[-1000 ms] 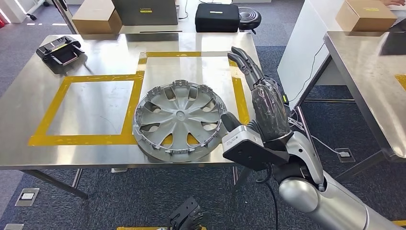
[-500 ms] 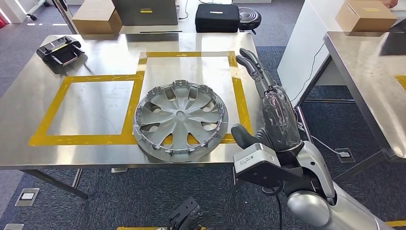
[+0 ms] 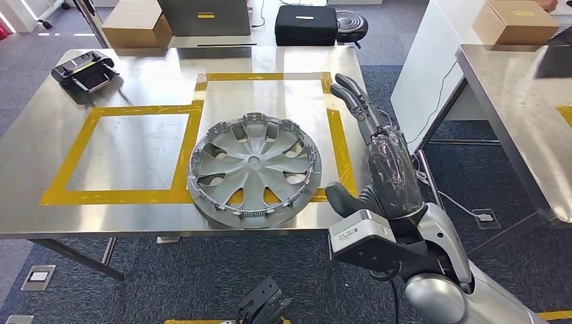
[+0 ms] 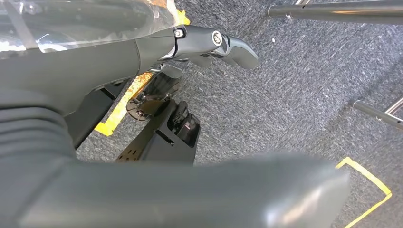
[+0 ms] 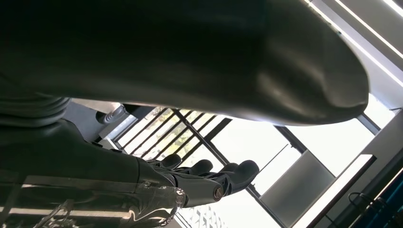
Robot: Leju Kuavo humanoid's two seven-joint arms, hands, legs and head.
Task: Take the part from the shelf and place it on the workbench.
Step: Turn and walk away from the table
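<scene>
The part, a silver wheel cover (image 3: 254,168), lies flat on the steel workbench (image 3: 135,209), across the near edge of the right yellow-taped square (image 3: 334,128). My right hand (image 3: 381,158) hovers just right of it, above the table's right edge, fingers stretched forward and apart, thumb toward the cover, holding nothing and not touching it. In the right wrist view the same hand (image 5: 142,185) has its fingers (image 5: 209,180) straight and empty. My left hand (image 4: 119,57) hangs below the table over carpet, fingers extended with nothing in them.
A black controller (image 3: 84,71) sits at the workbench's far left corner, beside a second taped square (image 3: 121,152). Behind the bench stand a cardboard box (image 3: 135,27) and a black case (image 3: 305,25). Another steel table (image 3: 519,115) with a box (image 3: 516,20) stands to the right.
My right hand has drawn back toward me and to the right, away from the wheel cover's rim. The wheel cover has stayed in place.
</scene>
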